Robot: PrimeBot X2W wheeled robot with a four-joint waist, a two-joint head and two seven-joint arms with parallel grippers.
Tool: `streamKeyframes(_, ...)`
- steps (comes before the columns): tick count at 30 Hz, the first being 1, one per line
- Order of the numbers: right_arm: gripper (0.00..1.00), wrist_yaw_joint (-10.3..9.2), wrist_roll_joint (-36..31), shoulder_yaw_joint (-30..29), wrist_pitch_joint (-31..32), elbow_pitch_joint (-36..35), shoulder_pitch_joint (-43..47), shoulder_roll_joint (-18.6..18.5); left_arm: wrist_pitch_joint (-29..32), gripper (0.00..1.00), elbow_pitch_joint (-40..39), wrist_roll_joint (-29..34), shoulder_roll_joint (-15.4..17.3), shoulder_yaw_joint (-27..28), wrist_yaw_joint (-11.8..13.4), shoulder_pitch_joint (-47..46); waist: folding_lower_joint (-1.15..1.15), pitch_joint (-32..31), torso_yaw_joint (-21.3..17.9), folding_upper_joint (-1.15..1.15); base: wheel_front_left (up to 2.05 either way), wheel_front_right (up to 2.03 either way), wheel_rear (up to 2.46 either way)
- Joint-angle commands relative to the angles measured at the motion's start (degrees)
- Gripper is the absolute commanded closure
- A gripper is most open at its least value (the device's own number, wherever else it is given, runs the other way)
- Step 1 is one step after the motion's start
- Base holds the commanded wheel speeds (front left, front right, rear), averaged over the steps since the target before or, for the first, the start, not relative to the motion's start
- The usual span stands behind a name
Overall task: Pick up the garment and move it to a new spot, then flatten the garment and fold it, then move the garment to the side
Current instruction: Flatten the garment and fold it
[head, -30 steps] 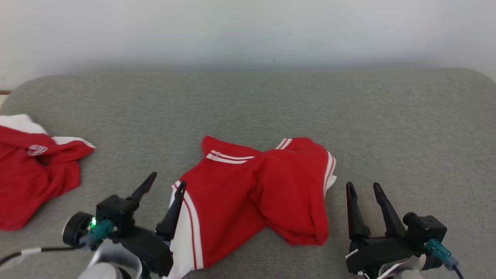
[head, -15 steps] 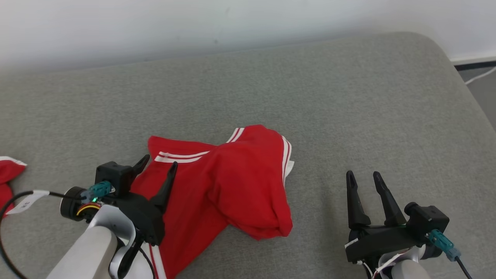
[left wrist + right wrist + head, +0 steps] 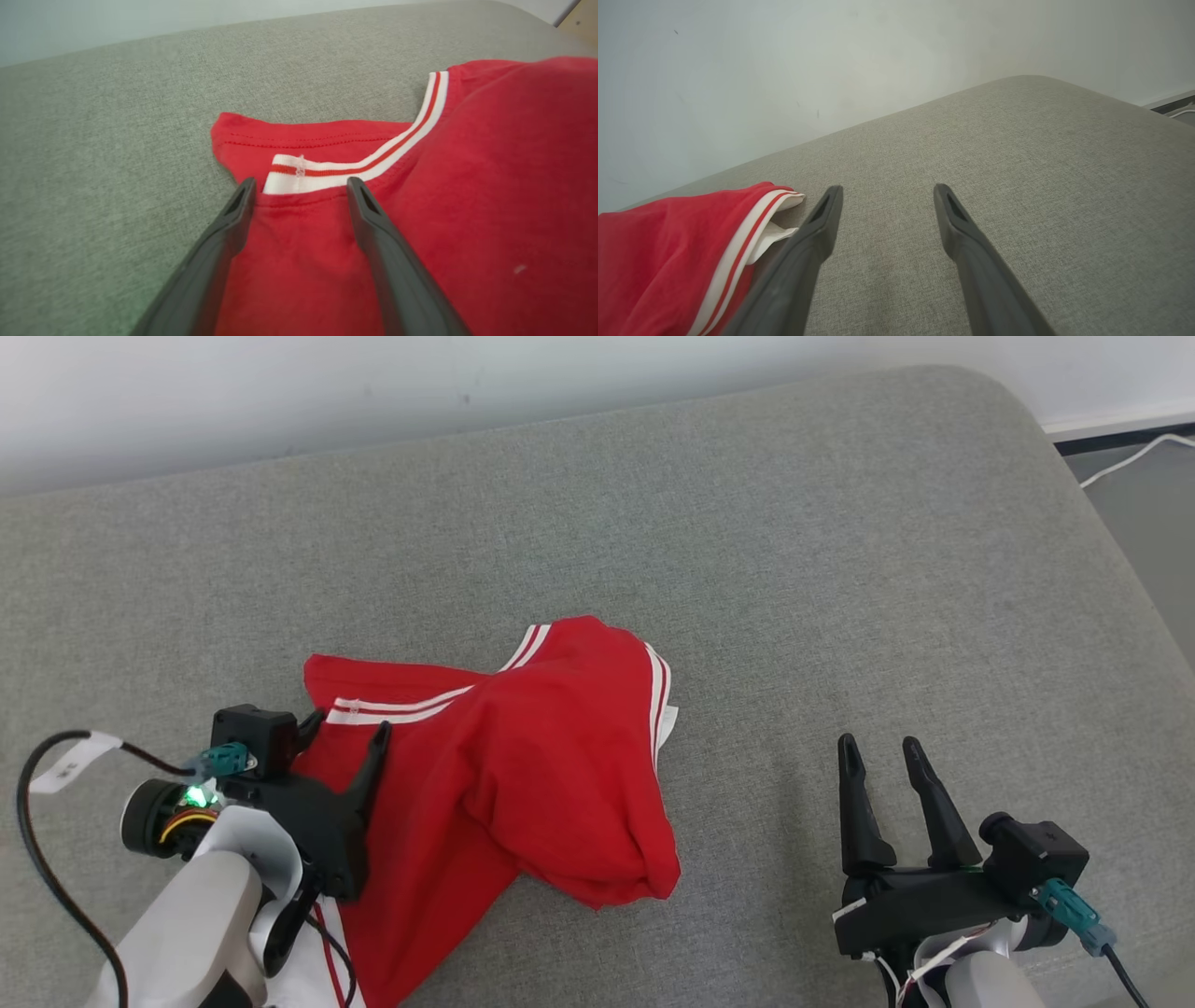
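The red garment (image 3: 523, 775), a jersey with white-and-red striped trim (image 3: 658, 695), lies crumpled on the near left part of a grey upholstered surface (image 3: 794, 569). This may be a bed or a padded bench, and the views do not settle which. The garment's near end runs off the bottom edge of the head view. The left gripper (image 3: 347, 722) sits over the garment's left edge with its jaws spread open. In the left wrist view its fingers straddle the end of a striped band, though contact with the cloth cannot be judged. The right gripper (image 3: 878, 741) is over bare fabric to the right, apart from the garment, with its jaws open and empty. Wide bare upholstery stretches behind and to the right of the garment. It runs to a far edge that meets a pale wall (image 3: 280, 383) and to a rounded far right corner. Past the right edge lies grey floor (image 3: 1153, 513) with a white cable (image 3: 1120, 462).
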Motion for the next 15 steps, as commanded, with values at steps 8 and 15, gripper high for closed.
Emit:
streamKeyframes(8, 0.00, 0.07, 0.24, -0.25, -0.08, -0.13, 0.06, -0.04, -2.64, 1.00, 4.52, 0.61, -1.72, -1.38, -1.35, -2.99, -0.01, -0.21, 0.49, -0.01, 0.00, 0.00, 0.00)
streamKeyframes(15, 0.00, 0.07, -0.77, -1.22, -0.08, 0.42, 0.97, -0.02, -6.06, 1.00, 3.55, 0.82, -2.78, -1.56, -0.97, -4.05, -0.01, -2.00, 3.65, -0.01, 0.00, 0.00, 0.00)
